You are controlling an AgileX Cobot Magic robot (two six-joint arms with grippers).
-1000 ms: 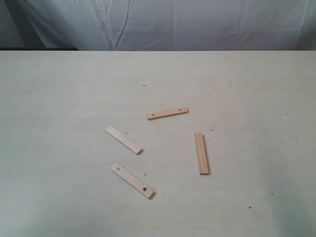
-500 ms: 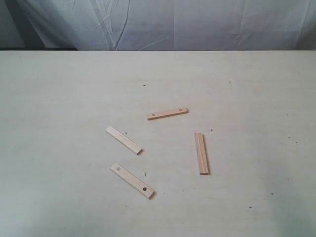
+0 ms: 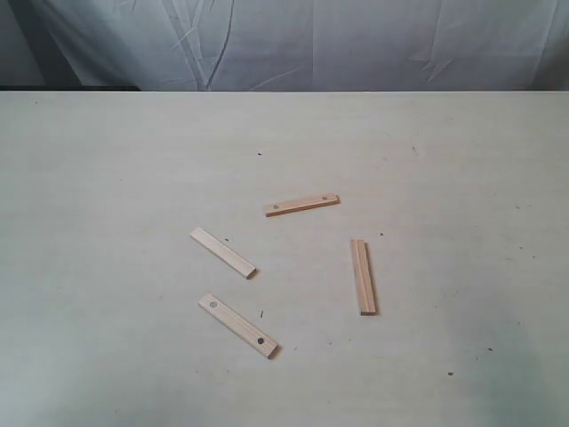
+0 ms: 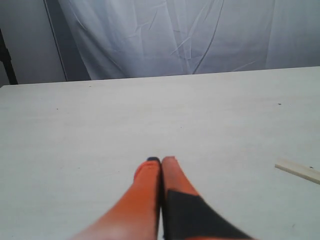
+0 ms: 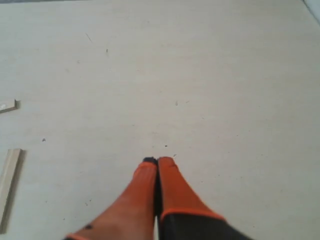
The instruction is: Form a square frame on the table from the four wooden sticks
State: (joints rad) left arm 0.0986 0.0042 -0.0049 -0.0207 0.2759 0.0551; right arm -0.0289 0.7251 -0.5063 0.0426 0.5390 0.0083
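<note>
Four wooden sticks lie apart on the table, forming no square. A holed stick lies farthest back, a plain stick at the left, a second holed stick nearest the front, and a plain stick at the right. Neither arm shows in the exterior view. My left gripper is shut and empty over bare table, with one stick's end off to its side. My right gripper is shut and empty too, a plain stick and another stick's tip lying well aside.
A pale wrinkled cloth hangs behind the table's far edge. Tiny dark specks dot the tabletop. The sticks sit near the middle, with bare surface all round them.
</note>
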